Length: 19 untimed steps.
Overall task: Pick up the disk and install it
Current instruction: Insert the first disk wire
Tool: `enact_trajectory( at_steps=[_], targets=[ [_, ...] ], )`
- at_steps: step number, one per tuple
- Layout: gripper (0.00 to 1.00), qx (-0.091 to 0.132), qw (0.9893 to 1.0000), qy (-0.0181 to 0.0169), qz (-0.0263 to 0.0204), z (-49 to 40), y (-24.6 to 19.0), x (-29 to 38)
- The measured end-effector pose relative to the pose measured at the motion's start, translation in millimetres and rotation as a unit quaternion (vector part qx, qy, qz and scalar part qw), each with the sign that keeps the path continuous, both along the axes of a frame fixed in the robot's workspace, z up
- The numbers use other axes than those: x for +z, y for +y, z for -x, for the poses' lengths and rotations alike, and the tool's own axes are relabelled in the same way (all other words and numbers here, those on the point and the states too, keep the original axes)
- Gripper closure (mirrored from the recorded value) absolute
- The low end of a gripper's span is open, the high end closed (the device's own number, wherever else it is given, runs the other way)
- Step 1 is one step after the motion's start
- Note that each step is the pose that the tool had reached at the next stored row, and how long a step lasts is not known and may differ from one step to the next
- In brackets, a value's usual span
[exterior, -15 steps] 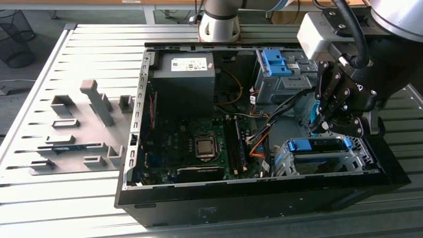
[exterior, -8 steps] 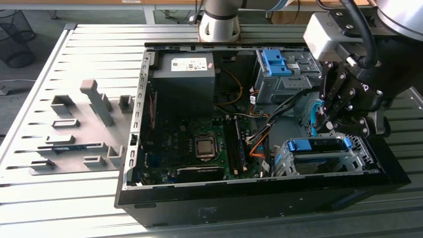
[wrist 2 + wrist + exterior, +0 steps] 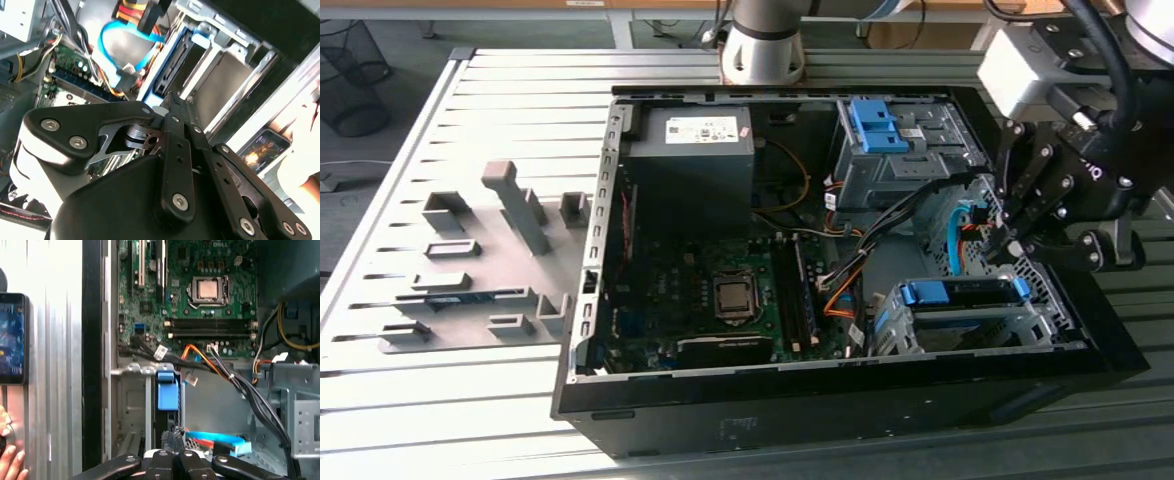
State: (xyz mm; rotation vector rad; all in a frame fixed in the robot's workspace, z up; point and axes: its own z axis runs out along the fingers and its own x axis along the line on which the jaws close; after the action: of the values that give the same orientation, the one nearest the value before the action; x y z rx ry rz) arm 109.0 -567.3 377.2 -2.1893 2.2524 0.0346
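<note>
My end effector is inside the open PC case, at the exterior view's right, just above the lower drive cage. Fingers look brought together — in the first wrist view the fingertips meet at the lower end of the disk, whether clamped on it or just touching I can't tell. The disk sits edge-on in the drive cage slot, its blue carrier tab facing the motherboard; the exterior view shows that blue carrier along the cage top. In the second wrist view the disk's dark edge with blue frame stands in the bay beyond my linkage. Blue and orange cables run close beside it. A phone lies on the slatted surface outside the case, a person's hand near it.
</note>
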Motion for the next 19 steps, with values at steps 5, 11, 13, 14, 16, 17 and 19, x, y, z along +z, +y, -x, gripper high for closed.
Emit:
enact_trajectory(
  at_steps=[5, 11, 13, 14, 16, 17, 19],
  targets=[
    [0.89, 0.0, 1.0, 0.0004, 0.0, -9.9, 2.1, -1.8],
    [0.89, 0.0, 1.0, 0.0004, -0.0001, -10.0, 2.9, -2.0],
    [0.89, 0.0, 1.0, 0.0004, -0.0001, -10.1, 4.3, -2.1],
    [0.89, 0.0, 1.0, 0.0004, -0.0001, -10.1, 5.3, -2.1],
    [0.89, 0.0, 1.0, 0.0004, 0.0, -10.1, 7.1, -2.2],
    [0.89, 0.0, 1.0, 0.0004, 0.0, -10.0, 8.0, -2.2],
    [0.89, 0.0, 1.0, 0.0004, -0.0001, -10.0, 8.3, -2.3]
  ],
)
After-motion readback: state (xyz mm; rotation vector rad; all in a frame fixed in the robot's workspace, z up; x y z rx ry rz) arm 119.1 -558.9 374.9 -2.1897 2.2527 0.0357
